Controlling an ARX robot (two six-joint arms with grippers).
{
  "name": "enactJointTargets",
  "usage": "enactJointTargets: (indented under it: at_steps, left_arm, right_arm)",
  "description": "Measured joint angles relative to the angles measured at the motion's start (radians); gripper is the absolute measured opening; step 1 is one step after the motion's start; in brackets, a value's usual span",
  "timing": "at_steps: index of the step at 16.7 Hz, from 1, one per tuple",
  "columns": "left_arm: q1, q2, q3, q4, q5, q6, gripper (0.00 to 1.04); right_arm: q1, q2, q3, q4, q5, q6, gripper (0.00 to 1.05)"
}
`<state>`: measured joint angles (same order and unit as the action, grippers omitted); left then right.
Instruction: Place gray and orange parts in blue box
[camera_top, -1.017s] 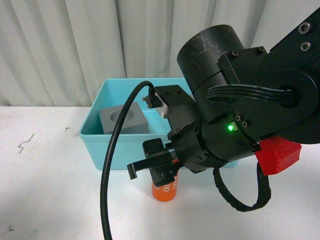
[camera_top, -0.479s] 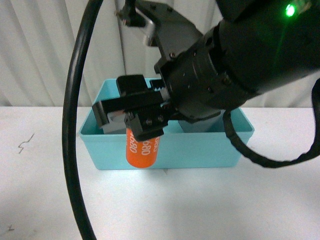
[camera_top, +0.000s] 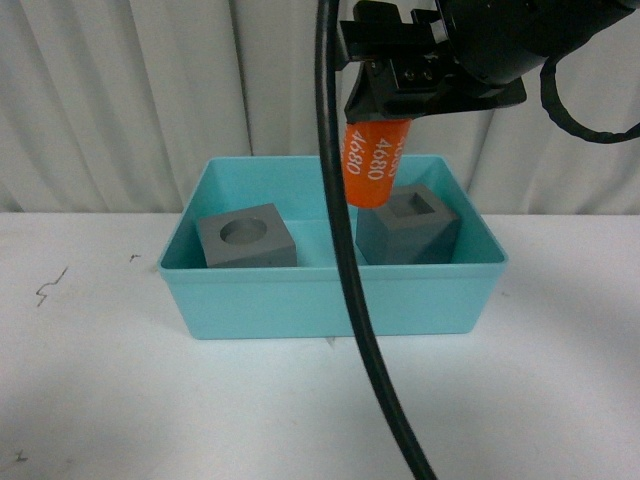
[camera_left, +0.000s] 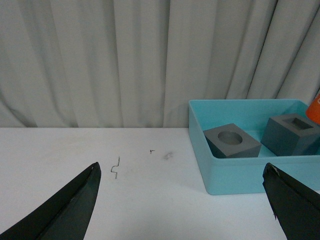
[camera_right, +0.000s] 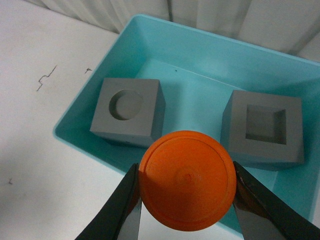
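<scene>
The turquoise box (camera_top: 330, 300) sits mid-table and holds both gray cubes. The cube with the round recess (camera_top: 247, 237) is at its left, the cube with the square recess (camera_top: 407, 225) at its right. My right gripper (camera_top: 375, 115) is shut on the orange cylinder (camera_top: 372, 165) with white digits and holds it high above the box, closer to the square-recess cube. In the right wrist view the cylinder's round end (camera_right: 187, 179) fills the jaws above the box (camera_right: 75, 117). My left gripper (camera_left: 182, 200) is open and empty over the table, left of the box (camera_left: 240, 172).
A white table (camera_top: 100, 390) spreads around the box, with small dark marks (camera_top: 50, 287) at the left. Pale curtains (camera_top: 130, 90) hang close behind. My right arm's black cable (camera_top: 345, 270) hangs down across the front of the box.
My right gripper has lifted the orange cylinder from the table in front of the box up and back over the box. The square-recess cube is now uncovered.
</scene>
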<state>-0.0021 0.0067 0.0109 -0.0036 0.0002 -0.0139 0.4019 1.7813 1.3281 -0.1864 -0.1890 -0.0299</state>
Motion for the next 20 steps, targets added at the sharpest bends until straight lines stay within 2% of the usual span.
enactJointTargets:
  at_steps: [8,20]
  left_arm:
    - [0.000,0.000,0.000,0.000,0.000,0.000,0.98]
    - [0.000,0.000,0.000,0.000,0.000,0.000,0.98]
  right_arm:
    - [-0.076,0.124,0.014,0.098,-0.012,0.062,0.46]
    - [-0.074,0.290,0.040,0.132,-0.034,0.104,0.45]
